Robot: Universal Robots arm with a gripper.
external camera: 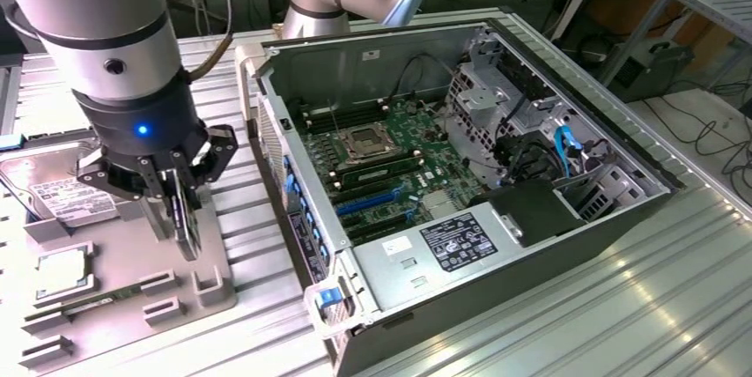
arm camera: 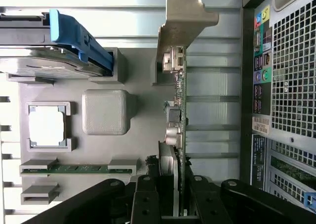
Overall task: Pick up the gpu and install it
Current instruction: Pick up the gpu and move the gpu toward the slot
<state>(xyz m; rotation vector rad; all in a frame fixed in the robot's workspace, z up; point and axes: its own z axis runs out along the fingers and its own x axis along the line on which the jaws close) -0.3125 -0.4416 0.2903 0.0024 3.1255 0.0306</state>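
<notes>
Ribbed metal tabletop (external camera: 611,306) lies under it all. Jaws are shut tight on the gpu (arm camera: 178,115). It stands on its thin edge over the grey parts tray (arm camera: 145,130), beside the open computer case (external camera: 352,60).

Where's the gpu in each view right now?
Exterior view: gpu edge-on in the gripper, over the tray at the exterior view's left.
Wrist view: gpu edge-on in the gripper, beside the case.
Shared landmark: the CPU in the tray.
</notes>
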